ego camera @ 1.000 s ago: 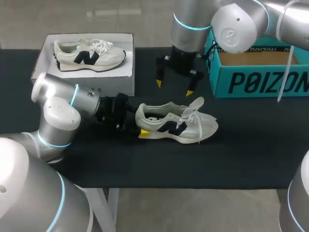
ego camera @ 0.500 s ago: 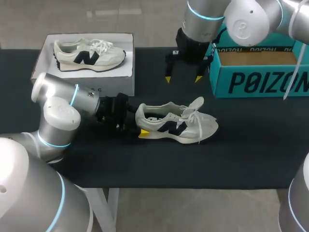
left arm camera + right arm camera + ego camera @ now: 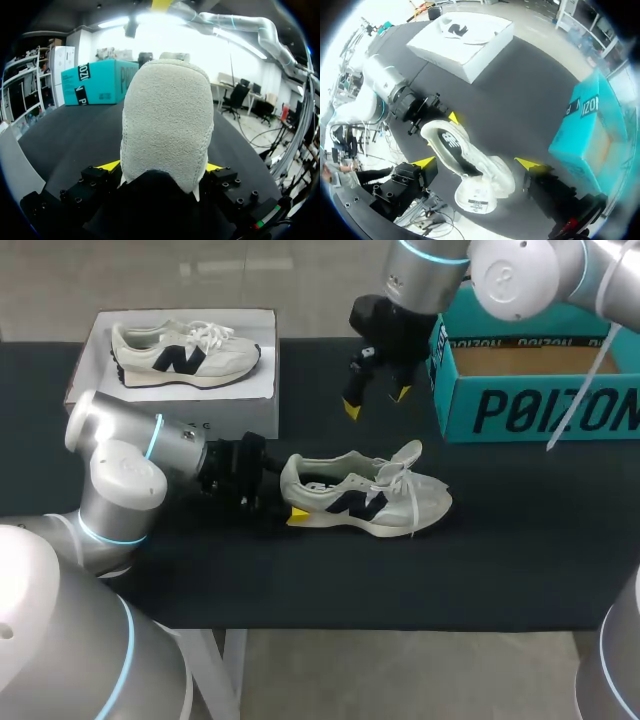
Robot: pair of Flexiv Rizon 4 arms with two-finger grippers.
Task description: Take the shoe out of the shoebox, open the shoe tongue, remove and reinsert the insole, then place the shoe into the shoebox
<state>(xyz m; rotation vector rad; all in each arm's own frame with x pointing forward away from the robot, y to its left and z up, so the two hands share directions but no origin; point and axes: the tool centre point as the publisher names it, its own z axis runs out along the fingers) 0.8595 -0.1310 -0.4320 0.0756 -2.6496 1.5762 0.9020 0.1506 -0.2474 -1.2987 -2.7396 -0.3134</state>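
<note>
The shoe (image 3: 165, 120) heel looks soft and fuzzy. The black table (image 3: 520, 540) is matt. The shoebox (image 3: 540, 410) looks like smooth cardboard.

Bench (image 3: 520, 560): flat matte black top, spans the head view side to side, straight front edge. Same black top in the left wrist view (image 3: 75, 135), running to a far edge, and in the right wrist view (image 3: 520, 85). Even lighting on it, soft shadows only. White leg (image 3: 232, 660) under the front edge, left of middle. Floor (image 3: 400, 670): pale grey, smooth, seen below the front edge and again beyond the far edge, where it carries faint glossy reflections. Right wrist view: same light grey floor (image 3: 540, 35) past the bench. Left wrist view: ceiling strip light (image 3: 112, 22) lit, strong white glare behind it, far wall washed out.
</note>
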